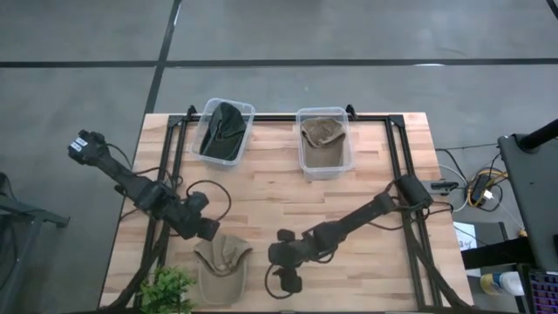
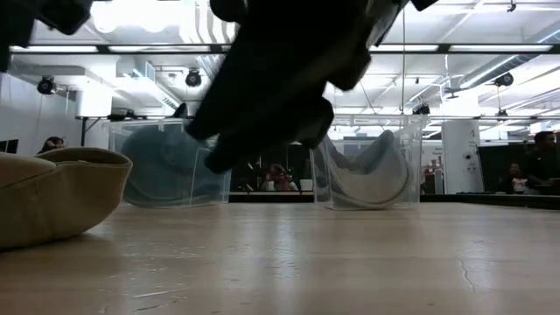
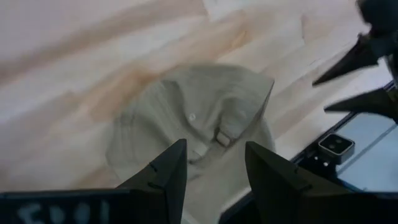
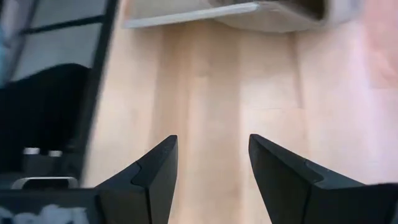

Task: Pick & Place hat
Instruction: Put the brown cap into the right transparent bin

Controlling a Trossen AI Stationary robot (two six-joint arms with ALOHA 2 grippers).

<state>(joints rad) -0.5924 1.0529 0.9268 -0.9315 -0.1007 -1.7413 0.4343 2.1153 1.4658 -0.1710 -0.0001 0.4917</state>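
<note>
One camera looked straight down; another sat at table point(image 1: 288, 205) height (both saw the bins point(image 1: 323, 144)); wrist cameras looked close at the wood.

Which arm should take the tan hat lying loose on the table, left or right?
Left. The left gripper sits right beside the tan hat, jaws open, and its wrist view looks straight onto the hat. The right gripper is also open but farther off, and its wrist view shows mostly bare table.

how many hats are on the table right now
3: a dark hat in the left clear bin, a tan hat in the right clear bin, and a beige hat loose on the table's near edge by the left gripper.
</note>
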